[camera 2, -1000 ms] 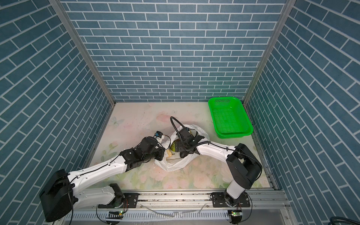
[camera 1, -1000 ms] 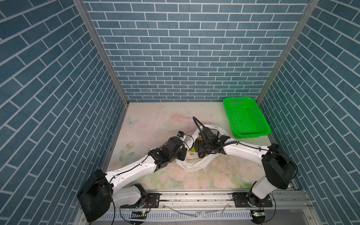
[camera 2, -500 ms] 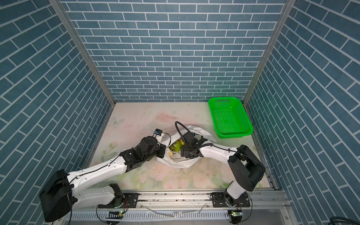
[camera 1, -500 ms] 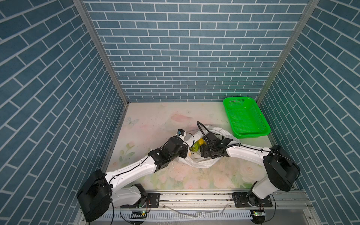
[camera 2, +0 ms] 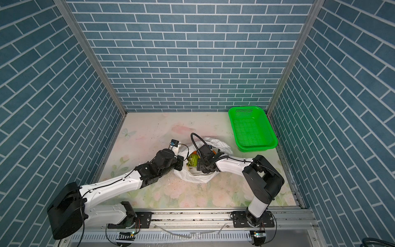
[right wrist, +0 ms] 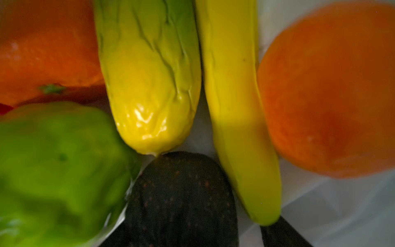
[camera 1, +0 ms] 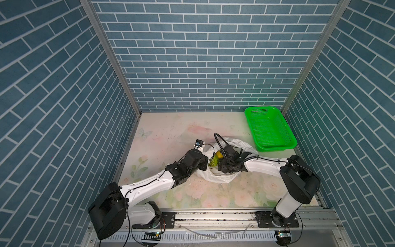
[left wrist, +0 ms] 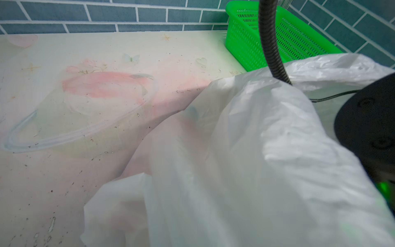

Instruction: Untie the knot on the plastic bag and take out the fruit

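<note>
The white plastic bag (camera 1: 222, 180) (camera 2: 192, 178) lies mid-table with its mouth open; the knot is out of view. My left gripper (camera 1: 205, 163) (camera 2: 180, 163) is shut on the bag's left rim, and plastic (left wrist: 256, 171) covers its fingers in the left wrist view. My right gripper (camera 1: 222, 167) (camera 2: 199, 166) reaches into the mouth among the fruit. In the right wrist view a dark avocado (right wrist: 181, 198) sits between the spread fingers (right wrist: 282, 235). Around it lie a banana (right wrist: 239, 128), a yellow-green mango (right wrist: 149, 85), two oranges (right wrist: 333, 96) and a green fruit (right wrist: 59, 171).
A green perforated basket (camera 1: 267, 128) (camera 2: 252, 128) (left wrist: 299, 42) stands at the back right, close behind the bag. Blue brick walls enclose the floral table on three sides. The right arm's black cable (left wrist: 269, 42) arcs over the bag.
My right gripper has pushed lower and nearer into the bag's mouth, and the plastic has sagged around it. The left gripper keeps its hold on the rim.
</note>
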Available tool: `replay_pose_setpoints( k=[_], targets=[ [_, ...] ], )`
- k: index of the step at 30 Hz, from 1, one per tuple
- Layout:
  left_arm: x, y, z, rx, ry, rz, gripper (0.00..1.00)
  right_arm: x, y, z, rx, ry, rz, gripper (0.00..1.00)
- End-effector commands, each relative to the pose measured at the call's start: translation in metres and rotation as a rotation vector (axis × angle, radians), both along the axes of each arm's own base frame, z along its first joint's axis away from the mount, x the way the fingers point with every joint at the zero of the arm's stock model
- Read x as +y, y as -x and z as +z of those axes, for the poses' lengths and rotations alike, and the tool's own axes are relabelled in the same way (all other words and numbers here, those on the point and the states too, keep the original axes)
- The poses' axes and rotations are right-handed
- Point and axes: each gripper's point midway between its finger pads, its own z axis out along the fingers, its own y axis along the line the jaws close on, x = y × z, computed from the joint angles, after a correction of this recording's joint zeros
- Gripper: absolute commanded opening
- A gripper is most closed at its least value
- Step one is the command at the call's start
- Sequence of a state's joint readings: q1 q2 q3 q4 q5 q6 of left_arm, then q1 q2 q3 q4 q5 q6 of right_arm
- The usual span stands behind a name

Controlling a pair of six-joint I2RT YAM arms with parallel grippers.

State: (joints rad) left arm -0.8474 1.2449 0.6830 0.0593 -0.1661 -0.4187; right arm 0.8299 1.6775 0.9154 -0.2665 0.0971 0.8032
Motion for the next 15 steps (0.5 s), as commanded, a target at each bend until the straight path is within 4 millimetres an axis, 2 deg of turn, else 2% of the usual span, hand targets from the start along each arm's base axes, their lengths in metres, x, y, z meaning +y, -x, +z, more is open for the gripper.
replay_pose_setpoints(
  k=[1, 6, 9, 15],
  targets=[
    [0.001, -0.001, 0.003, 0.004, -0.029, 0.014, 0.0, 0.003, -0.013, 0.0, -0.041, 0.009, -0.013, 0.77],
    [0.003, -0.001, 0.005, 0.006, -0.03, 0.021, 0.0, 0.001, -0.009, 0.002, -0.041, -0.002, -0.009, 0.64],
    [0.002, -0.002, 0.005, 0.009, -0.024, 0.025, 0.0, 0.0, -0.003, 0.005, -0.034, -0.013, 0.007, 0.5],
    [0.004, -0.003, 0.004, 0.007, -0.026, 0.039, 0.0, 0.009, 0.008, 0.018, -0.043, -0.038, 0.08, 0.47]
  ],
)
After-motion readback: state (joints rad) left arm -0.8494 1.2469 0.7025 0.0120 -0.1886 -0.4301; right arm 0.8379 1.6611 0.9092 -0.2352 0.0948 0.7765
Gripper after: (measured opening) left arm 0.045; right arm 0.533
